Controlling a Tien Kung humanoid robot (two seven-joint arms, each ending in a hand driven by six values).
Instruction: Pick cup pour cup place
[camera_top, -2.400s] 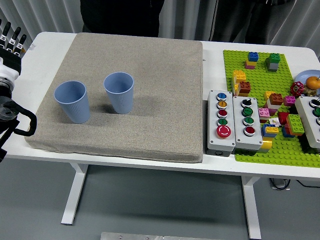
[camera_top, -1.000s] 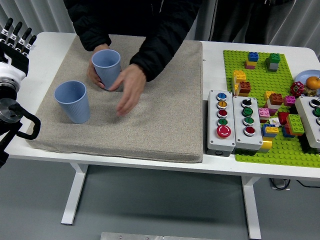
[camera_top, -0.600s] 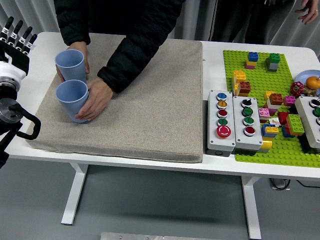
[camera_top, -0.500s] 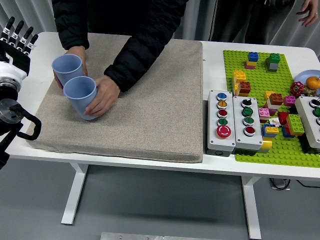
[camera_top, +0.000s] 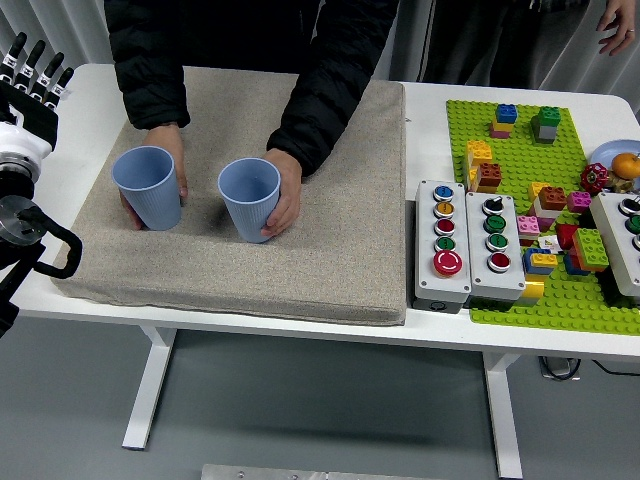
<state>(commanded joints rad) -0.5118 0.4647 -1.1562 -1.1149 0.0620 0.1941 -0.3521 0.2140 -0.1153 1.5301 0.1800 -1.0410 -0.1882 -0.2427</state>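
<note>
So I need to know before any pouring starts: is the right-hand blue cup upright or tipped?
Upright. The right blue cup stands on the grey mat with its open mouth up, a person's hand wrapped around it. Whether it holds anything, I cannot tell.

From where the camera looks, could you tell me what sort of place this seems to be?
Probably a robotics lab test bench: a white table with a grey mat holding two blue cups, push-button control boxes, and a green brick baseplate. A person's hands hold the cups; the robot's left hand waits at the left edge.
</note>
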